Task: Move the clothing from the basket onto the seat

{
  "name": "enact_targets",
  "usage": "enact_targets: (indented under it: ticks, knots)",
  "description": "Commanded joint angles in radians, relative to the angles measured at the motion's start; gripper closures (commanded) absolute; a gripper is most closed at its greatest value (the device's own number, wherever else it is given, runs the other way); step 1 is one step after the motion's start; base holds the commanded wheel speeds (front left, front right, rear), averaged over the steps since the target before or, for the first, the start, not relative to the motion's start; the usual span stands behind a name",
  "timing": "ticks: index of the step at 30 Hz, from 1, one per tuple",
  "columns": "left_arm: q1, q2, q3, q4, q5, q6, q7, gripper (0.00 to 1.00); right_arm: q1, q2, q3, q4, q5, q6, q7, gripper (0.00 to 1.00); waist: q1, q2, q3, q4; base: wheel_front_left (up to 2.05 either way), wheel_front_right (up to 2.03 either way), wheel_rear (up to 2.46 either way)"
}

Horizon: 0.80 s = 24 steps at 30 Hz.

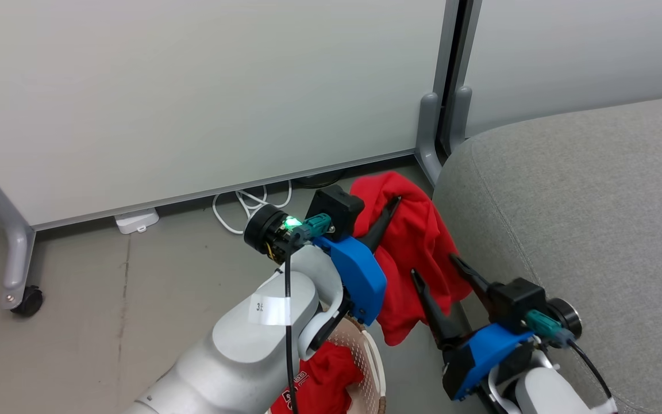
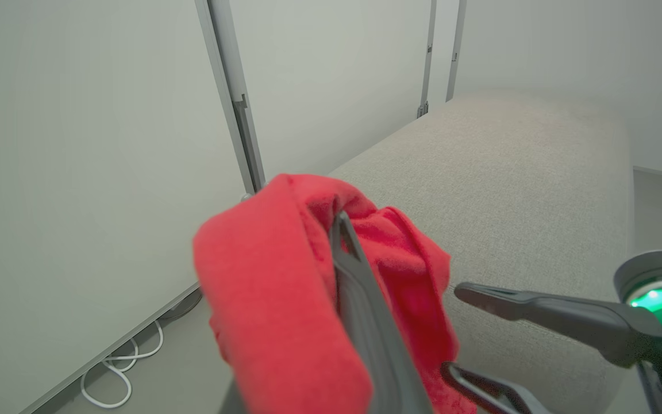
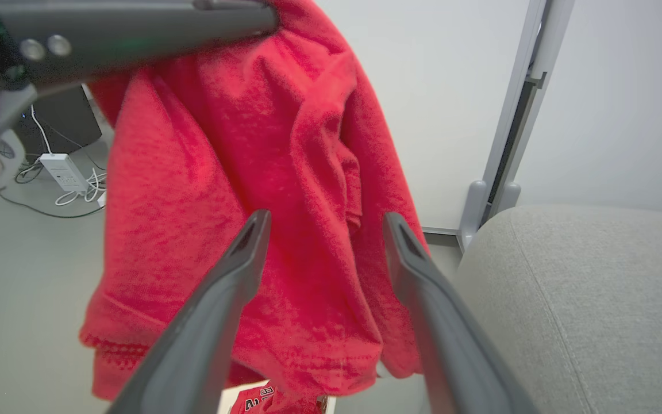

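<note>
Clothing (image 1: 411,241): one red piece lifted clear of basket (image 1: 376,359), hanging at 12 o'clock of it, with seat (image 1: 584,201) just beside at 3 o'clock, not yet on it. Clamped at top fold by left gripper (image 1: 391,206), fingers together on cloth. Right gripper (image 1: 434,267) at 5 o'clock of cloth, spread wide, holding nothing. Judged about midway through one transfer: carry over seat and release left to do. Second piece (image 1: 322,379), red with white lettering, lying in basket at 6 o'clock. Hidden: most of basket, cut off by frame edge and left forearm (image 1: 262,339); number of pieces inside impossible to tell.
</note>
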Motion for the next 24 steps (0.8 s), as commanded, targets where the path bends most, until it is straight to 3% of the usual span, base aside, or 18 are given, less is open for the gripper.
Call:
enact_targets:
  ticks: [1,12,24]
  knots:
    - [-0.017,0.001,-0.005,0.002,-0.006,0.003,-0.008,1.00,-0.020,-0.003,0.010,0.013,0.009,0.000,0.008,0.00,0.0000,-0.0001,0.001,0.001,0.00,0.00,0.00]
    - [-0.037,0.001,-0.055,0.009,-0.045,0.004,-0.017,1.00,-0.163,-0.083,0.154,0.144,0.141,0.000,0.058,0.00,0.0000,-0.0001,0.014,0.017,0.00,0.00,0.00]
    - [-0.049,0.001,-0.098,0.017,-0.083,0.005,-0.027,1.00,-0.297,-0.191,0.449,0.212,0.377,0.000,0.045,0.00,0.0000,-0.0001,0.015,0.019,0.00,0.00,0.00]
